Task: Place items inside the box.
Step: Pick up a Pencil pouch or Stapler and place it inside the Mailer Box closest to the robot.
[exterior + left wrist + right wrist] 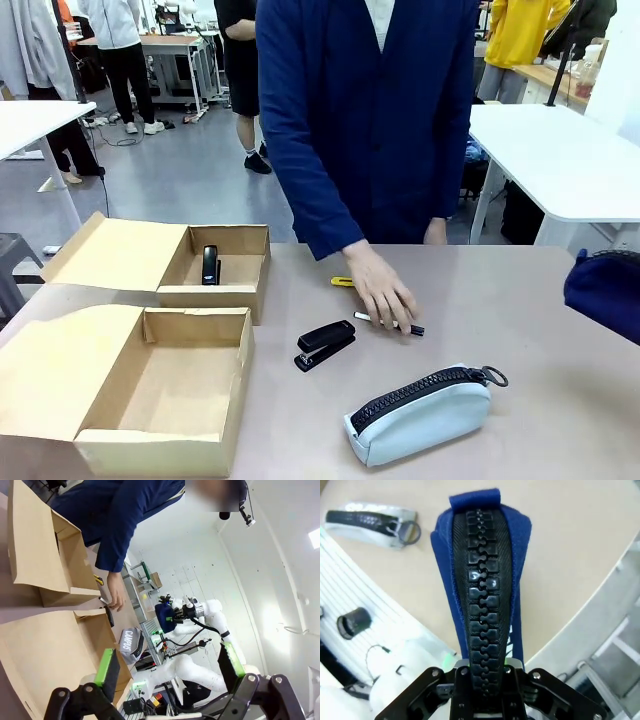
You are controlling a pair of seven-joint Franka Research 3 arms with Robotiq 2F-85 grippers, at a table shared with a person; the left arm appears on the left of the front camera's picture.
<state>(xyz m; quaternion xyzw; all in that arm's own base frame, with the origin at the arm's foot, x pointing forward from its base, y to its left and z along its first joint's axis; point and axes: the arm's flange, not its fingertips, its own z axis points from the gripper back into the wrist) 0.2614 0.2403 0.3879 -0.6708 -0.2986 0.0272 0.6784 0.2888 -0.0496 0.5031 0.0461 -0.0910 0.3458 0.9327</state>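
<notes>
My right gripper [482, 672] is shut on the navy zip pouch [480, 580], which hangs above the table by its black zipper edge; the same pouch [605, 290] shows at the right edge in the front view. My left gripper [169, 662] is open with nothing between its green pads, held up short of the near box [45, 645]. That near box [150, 390] is empty. The far box [235, 290] holds a black stapler-like thing [210, 265]. On the table lie a black stapler [325, 345], a yellow utility knife [342, 281] and a pale grey-blue pouch [420, 412]. The person's hand [380, 290] rests on the marker [412, 329].
Both boxes stand at the table's left with their flaps open. The person in a dark blue jacket [370, 120] stands at the far side, leaning over the middle. Other white tables and people are in the room behind.
</notes>
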